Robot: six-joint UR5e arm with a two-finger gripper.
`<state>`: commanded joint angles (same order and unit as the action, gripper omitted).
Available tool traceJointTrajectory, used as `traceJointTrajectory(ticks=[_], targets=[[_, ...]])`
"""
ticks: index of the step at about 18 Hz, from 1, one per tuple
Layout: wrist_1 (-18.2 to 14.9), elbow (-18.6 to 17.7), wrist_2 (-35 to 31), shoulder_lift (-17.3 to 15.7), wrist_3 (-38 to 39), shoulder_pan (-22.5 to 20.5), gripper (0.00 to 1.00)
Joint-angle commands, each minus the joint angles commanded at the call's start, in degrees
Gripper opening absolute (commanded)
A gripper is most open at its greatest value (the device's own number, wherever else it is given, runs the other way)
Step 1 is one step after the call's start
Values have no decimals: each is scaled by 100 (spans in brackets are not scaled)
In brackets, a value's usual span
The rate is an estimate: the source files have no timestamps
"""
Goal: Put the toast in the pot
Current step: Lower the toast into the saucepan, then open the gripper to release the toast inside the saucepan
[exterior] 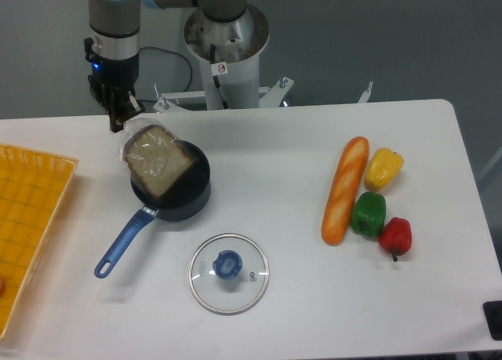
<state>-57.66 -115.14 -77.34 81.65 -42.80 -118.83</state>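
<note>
Now I see the gripper [119, 118] in the upper left of the frame, its fingers closed on the plastic wrap at the upper corner of the toast [159, 163]. It hangs tilted, its lower part over the pot [174, 189] at left of centre on the bench [274, 297]. Below the pot lies the glass lid [228, 273].

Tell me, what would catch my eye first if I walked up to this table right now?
Probably the toast, wrapped in clear plastic, hanging tilted over the dark pot at the left, held by its wrapper in the end effector. Next, the colourful row on the right: an orange baguette beside yellow, green and red peppers. A glass lid lies in front of the pot.
</note>
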Motion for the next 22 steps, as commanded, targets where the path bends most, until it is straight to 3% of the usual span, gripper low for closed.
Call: traceJointTrajectory(ticks=[20, 22], targets=[[44, -17, -412, 343, -9, 53, 0], [79, -17, -492, 422, -9, 88, 5]])
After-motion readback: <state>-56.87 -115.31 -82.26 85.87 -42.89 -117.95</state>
